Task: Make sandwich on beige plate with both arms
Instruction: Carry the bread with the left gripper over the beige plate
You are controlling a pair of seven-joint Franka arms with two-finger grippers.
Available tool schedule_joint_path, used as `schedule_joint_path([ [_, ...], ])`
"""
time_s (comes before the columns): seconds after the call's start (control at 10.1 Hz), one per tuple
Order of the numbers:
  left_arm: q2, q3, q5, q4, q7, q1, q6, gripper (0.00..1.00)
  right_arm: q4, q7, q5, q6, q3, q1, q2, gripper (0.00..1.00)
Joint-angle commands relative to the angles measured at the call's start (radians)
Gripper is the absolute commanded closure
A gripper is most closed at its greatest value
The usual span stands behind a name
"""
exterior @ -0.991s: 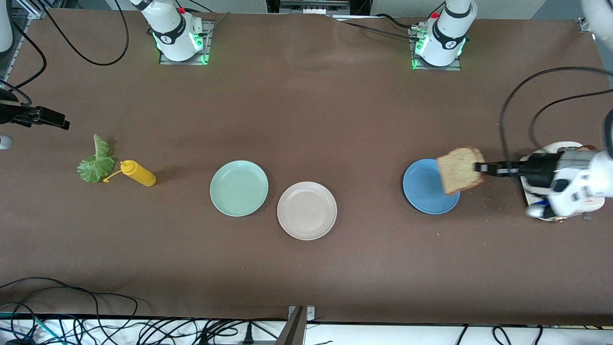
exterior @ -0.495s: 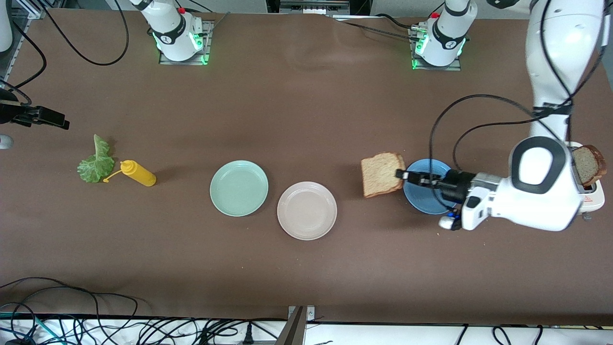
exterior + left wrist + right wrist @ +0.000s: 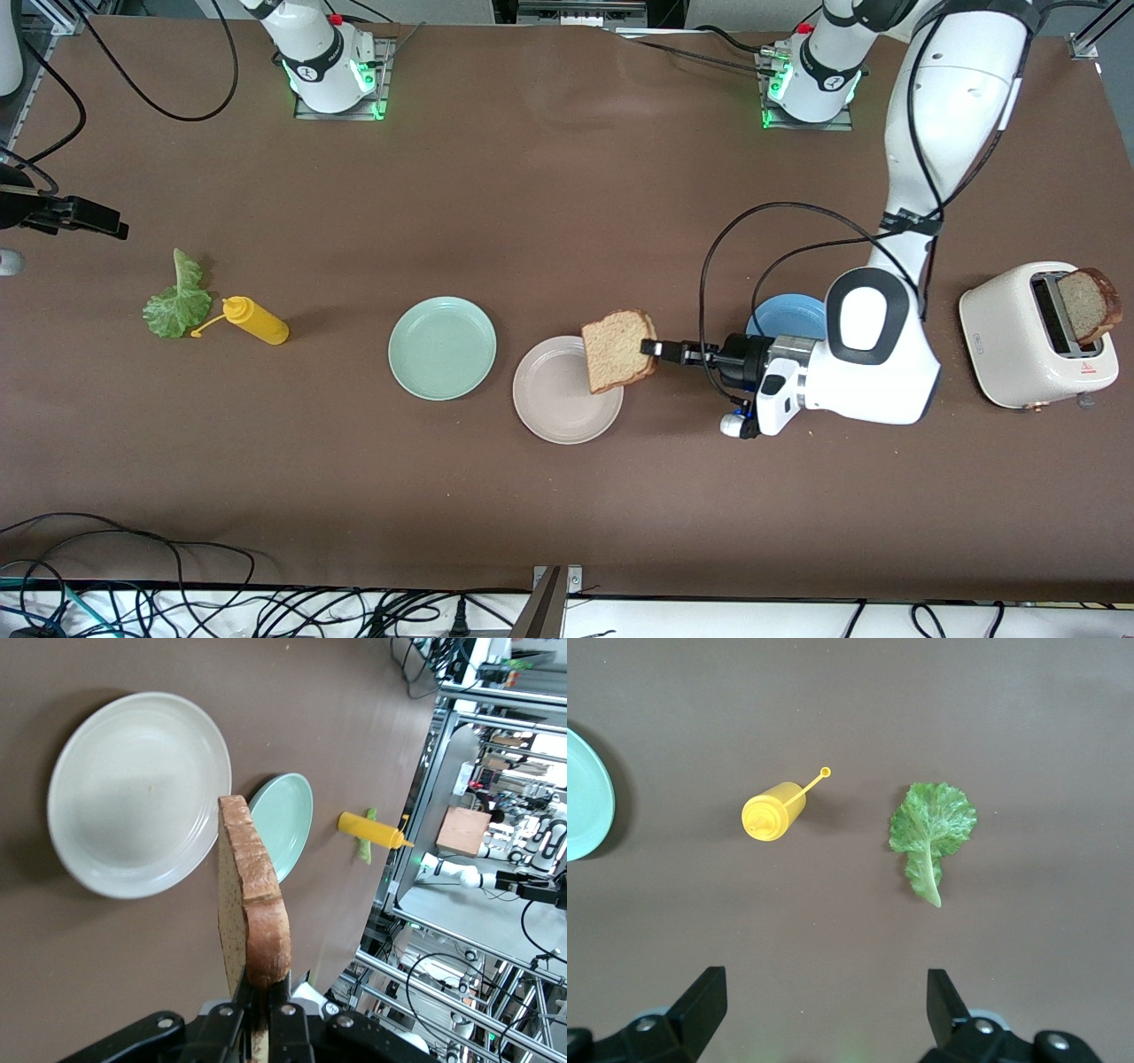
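The left gripper [image 3: 654, 347] pinches a bread slice [image 3: 618, 349] tight, over the beige plate [image 3: 554, 403]. The right gripper [image 3: 824, 1014] waits with fingers wide apart above the lettuce leaf [image 3: 930, 835].

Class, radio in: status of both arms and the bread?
Left gripper shut on bread slice, over beige plate. Right gripper open above lettuce. Nothing blocking.
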State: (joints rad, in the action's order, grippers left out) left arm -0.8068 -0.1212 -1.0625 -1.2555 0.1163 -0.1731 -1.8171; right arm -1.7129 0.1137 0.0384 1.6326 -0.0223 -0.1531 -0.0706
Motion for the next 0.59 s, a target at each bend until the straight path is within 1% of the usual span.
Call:
schedule_joint_path([
  [0.0,-0.080,0.011,-0.077,0.027,0.089,-0.052,-0.101,1.00,0.010,0.029,0.000,-0.013,-0.001,-0.002,0.005,0.00],
  [0.3,-0.124,0.011,-0.250,0.028,0.136,-0.081,-0.107,1.00,0.009,0.027,-0.002,-0.011,0.001,-0.002,0.003,0.00],
  [0.5,-0.150,0.011,-0.290,0.027,0.174,-0.091,-0.120,1.00,0.010,0.027,-0.003,-0.008,0.001,0.000,0.003,0.00],
])
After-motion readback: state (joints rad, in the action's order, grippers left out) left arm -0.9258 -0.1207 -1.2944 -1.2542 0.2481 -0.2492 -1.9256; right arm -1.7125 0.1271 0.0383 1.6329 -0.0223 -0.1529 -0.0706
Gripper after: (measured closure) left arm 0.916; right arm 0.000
